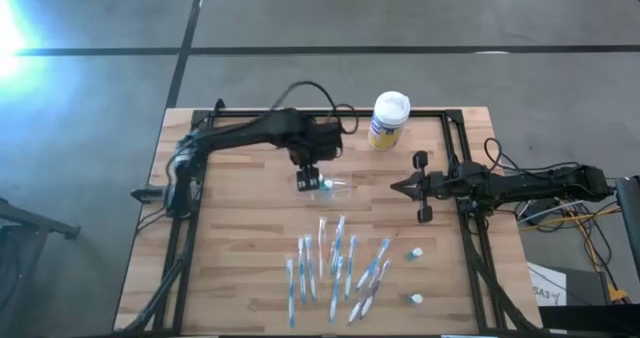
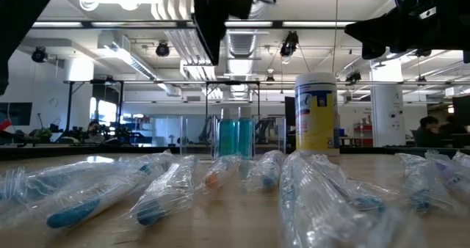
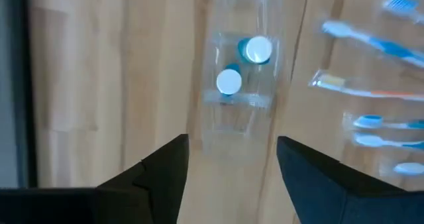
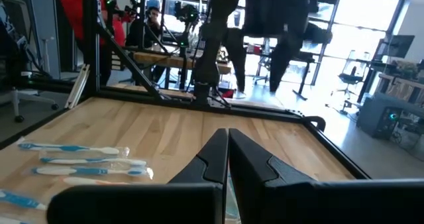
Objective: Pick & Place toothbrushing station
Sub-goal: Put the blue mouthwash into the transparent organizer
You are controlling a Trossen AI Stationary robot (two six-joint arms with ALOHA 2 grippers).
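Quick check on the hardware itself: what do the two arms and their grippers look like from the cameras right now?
Both arms are dark, near-black, jointed links. The left arm carries a looping black cable over its wrist; its gripper has two flat, angular black fingers. The right arm trails black, yellow and orange cables at its base; its gripper has matching wedge-shaped black fingers.

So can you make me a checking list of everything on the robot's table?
Surface: wooden table, black frame around it.
Job's things: clear holder upright, two small blue tubes inside.
Clutter: wrapped toothbrushes in a loose pile; yellow canister with white lid; two small tubes lying apart.
Grippers: left gripper open above the holder; right gripper shut, waiting beside it.
Cables: black cable looping over the left arm.
Surroundings: workshop, people far behind.
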